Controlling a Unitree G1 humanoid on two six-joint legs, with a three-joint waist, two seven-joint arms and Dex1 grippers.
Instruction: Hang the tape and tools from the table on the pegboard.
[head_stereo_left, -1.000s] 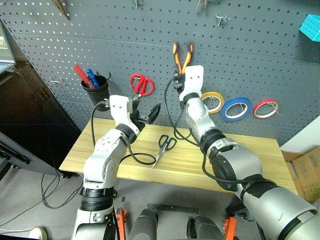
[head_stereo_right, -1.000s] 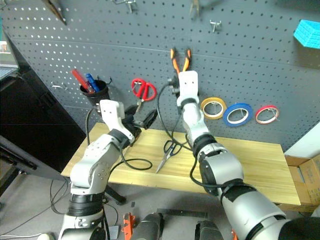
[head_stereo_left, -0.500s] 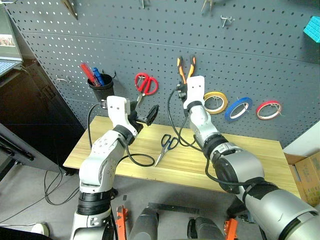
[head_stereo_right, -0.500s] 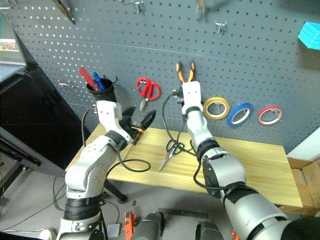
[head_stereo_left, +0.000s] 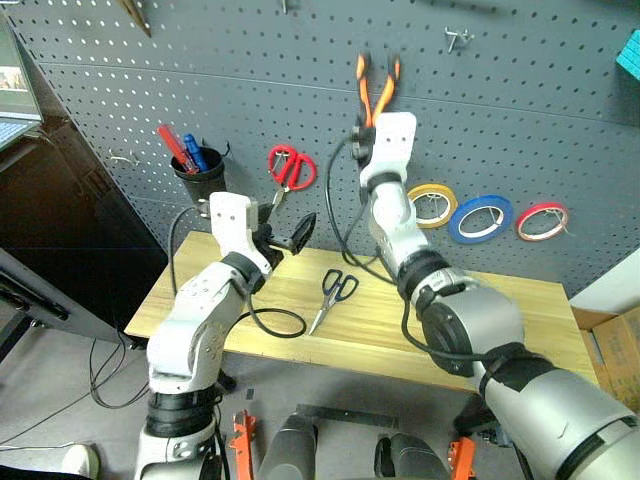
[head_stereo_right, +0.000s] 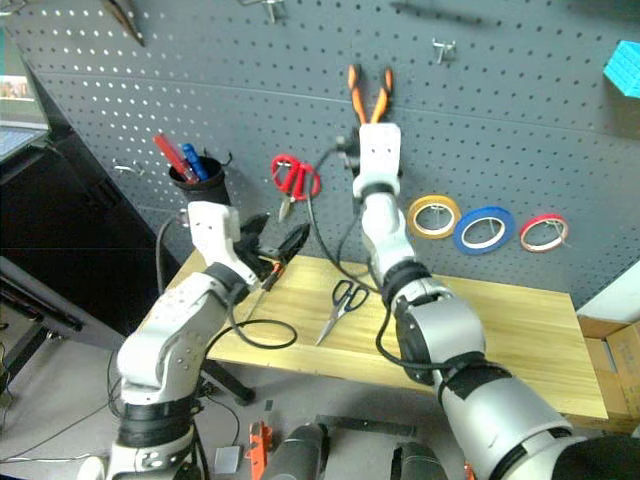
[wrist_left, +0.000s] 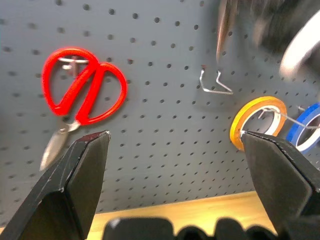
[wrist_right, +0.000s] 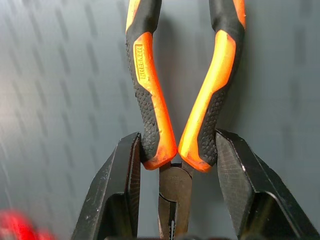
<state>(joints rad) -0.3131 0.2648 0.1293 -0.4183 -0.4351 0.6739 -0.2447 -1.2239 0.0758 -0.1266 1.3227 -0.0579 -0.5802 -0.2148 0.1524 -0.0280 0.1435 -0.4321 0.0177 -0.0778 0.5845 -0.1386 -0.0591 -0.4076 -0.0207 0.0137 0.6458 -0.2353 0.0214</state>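
Observation:
My right gripper (wrist_right: 177, 145) is shut on the pliers (wrist_right: 150, 105), low on their orange-and-black handles, which point up against the dark grey pegboard (head_stereo_left: 150, 90). In the left eye view the pliers (head_stereo_left: 377, 85) stick up above my right wrist. The blue tape (head_stereo_left: 480, 218) hangs on the pegboard between a yellow roll (head_stereo_left: 432, 205) and a red roll (head_stereo_left: 541, 220). Dark-handled scissors (head_stereo_left: 330, 295) lie on the wooden table (head_stereo_left: 500, 310). My left gripper (head_stereo_left: 290, 232) hangs open and empty over the table's left part, with the slim screwdriver (head_stereo_right: 270, 277) lying just under it.
Red-handled scissors (head_stereo_left: 290, 167) hang on the pegboard beside a black cup (head_stereo_left: 200, 180) of pens. A bare metal hook (wrist_left: 215, 85) sticks out between the red scissors and the yellow roll. A cardboard box (head_stereo_left: 610, 345) stands past the table's right end.
My right gripper has risen a little along the pegboard with the pliers in it. The left arm has shifted a little to the left. The camera has shifted slightly.

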